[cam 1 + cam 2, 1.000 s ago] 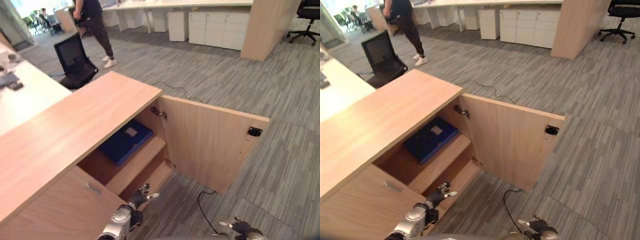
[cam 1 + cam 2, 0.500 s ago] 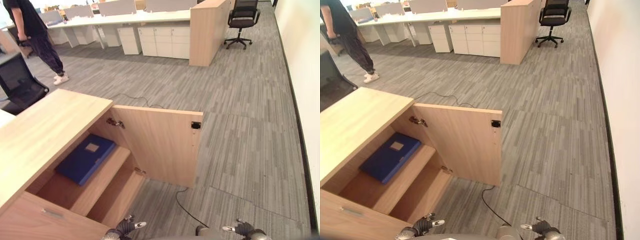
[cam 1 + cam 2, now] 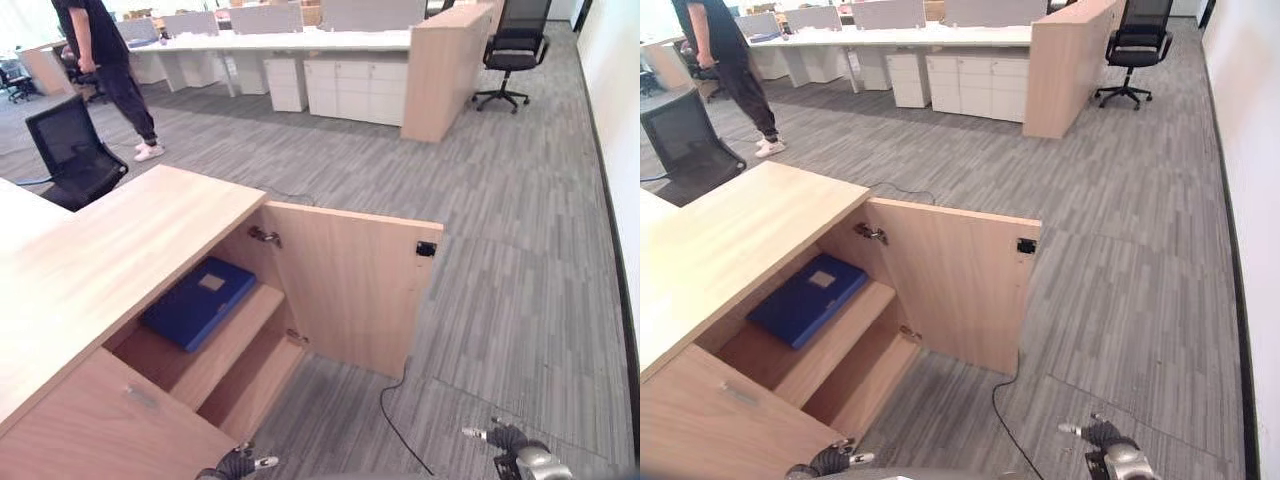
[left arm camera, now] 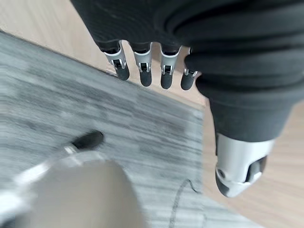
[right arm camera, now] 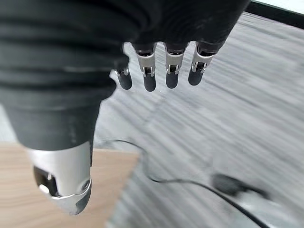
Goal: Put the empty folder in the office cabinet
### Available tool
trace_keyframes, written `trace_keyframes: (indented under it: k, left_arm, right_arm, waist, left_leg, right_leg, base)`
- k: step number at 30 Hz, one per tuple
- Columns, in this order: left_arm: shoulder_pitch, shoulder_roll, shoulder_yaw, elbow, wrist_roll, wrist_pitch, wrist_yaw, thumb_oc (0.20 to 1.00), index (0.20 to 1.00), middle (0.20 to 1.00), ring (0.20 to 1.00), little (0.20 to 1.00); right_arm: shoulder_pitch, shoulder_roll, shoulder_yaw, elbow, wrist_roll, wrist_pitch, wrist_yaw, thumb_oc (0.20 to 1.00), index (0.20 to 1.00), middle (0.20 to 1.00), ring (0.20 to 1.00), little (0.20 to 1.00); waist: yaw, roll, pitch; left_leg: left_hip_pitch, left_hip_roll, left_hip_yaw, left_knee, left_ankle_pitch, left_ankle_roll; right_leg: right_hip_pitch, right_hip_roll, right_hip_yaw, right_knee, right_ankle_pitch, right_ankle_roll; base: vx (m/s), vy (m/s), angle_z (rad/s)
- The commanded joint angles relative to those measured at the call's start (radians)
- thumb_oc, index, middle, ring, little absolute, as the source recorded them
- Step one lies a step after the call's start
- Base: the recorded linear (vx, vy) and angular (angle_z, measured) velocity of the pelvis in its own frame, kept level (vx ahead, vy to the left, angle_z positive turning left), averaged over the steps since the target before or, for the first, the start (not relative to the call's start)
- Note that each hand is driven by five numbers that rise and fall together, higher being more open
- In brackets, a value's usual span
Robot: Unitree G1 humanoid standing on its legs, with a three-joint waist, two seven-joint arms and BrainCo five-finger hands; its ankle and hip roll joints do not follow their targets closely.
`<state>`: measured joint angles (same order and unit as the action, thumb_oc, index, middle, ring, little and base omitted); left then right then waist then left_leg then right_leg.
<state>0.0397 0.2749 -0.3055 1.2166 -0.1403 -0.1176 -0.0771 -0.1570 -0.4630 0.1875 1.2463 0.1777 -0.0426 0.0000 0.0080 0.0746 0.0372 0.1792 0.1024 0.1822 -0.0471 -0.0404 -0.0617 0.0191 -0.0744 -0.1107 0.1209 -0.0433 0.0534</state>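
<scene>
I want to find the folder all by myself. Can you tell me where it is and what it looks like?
Look at the long, light wooden cabinet with its door swung open toward the grey carpet. Inside, on the upper shelf, lies the folder, flat on its side. It is dark blue with a small pale label on top, the sole blue thing among all that wood.

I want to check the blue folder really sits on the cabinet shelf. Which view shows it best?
The right eye view: the blue folder lies flat on the upper shelf, whole and unobstructed. The left eye view shows nearly the same, slightly closer to the cabinet top's overhang. The wrist views show floor and wood instead.
</scene>
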Motion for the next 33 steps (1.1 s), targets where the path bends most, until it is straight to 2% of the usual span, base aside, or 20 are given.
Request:
trace_keyframes:
  k: [1,4,13,17,23,33]
  left_arm:
    - [-0.030,0.025,0.034,-0.001,0.028,-0.019,-0.001,1.000,1.000,1.000,1.000,1.000]
    - [-0.019,0.035,0.017,-0.008,0.037,-0.018,-0.006,1.000,1.000,1.000,1.000,1.000]
    - [-0.002,0.039,0.002,-0.026,0.013,-0.017,-0.012,1.000,1.000,1.000,1.000,1.000]
    - [-0.003,0.044,-0.022,-0.043,-0.021,-0.019,-0.015,1.000,1.000,1.000,1.000,1.000]
    - [-0.008,0.047,-0.038,-0.043,-0.025,-0.017,-0.012,1.000,1.000,1.000,1.000,1.000]
    - [-0.013,0.032,-0.084,-0.094,-0.035,-0.013,-0.008,1.000,1.000,1.000,1.000,1.000]
  right_arm:
    - [-0.097,-0.042,0.003,0.013,0.047,-0.036,-0.012,1.000,1.000,1.000,1.000,1.000]
    - [-0.195,-0.093,0.024,0.027,0.040,-0.035,-0.015,1.000,1.000,1.000,1.000,1.000]
    - [-0.384,-0.141,0.076,0.041,0.032,-0.038,-0.039,1.000,1.000,1.000,1.000,1.000]
    - [-0.547,-0.202,0.095,0.049,0.075,-0.044,-0.059,1.000,1.000,1.000,1.000,1.000]
    - [-0.629,-0.213,0.109,0.060,0.098,-0.047,-0.074,1.000,1.000,1.000,1.000,1.000]
    - [-0.691,-0.195,0.131,0.115,0.106,-0.038,-0.072,1.000,1.000,1.000,1.000,1.000]
  waist:
    - [0.009,-0.067,-0.011]
    - [0.029,-0.070,-0.017]
    - [0.066,-0.077,-0.021]
    - [0.103,-0.074,-0.014]
    - [0.125,-0.065,-0.010]
    - [0.163,-0.048,-0.009]
  left_leg:
    - [-0.034,-0.006,-0.031,-0.011,0.048,-0.046]
    - [-0.033,-0.011,-0.040,-0.022,0.048,-0.044]
    - [-0.046,-0.014,-0.072,-0.030,0.054,-0.044]
    - [-0.078,-0.025,-0.138,-0.031,0.063,-0.045]
    - [-0.103,-0.039,-0.195,-0.034,0.074,-0.046]
    - [-0.122,-0.049,-0.231,-0.036,0.087,-0.048]
  right_leg:
    - [0.148,-0.039,-0.013,-0.192,-0.001,0.087]
    - [0.150,-0.042,-0.024,-0.192,-0.001,0.091]
    - [0.150,-0.044,-0.043,-0.196,-0.001,0.092]
    - [0.150,-0.055,-0.076,-0.195,-0.004,0.088]
    - [0.156,-0.061,-0.119,-0.194,-0.009,0.083]
    - [0.158,-0.065,-0.155,-0.201,-0.008,0.085]
  base:
    - [0.01,0.049,0.15]
    - [0.01,0.044,0.13]
    - [0.01,0.030,0.14]
    - [0.00,0.028,0.36]
    - [0.01,0.004,0.39]
    - [0.00,0.003,0.10]
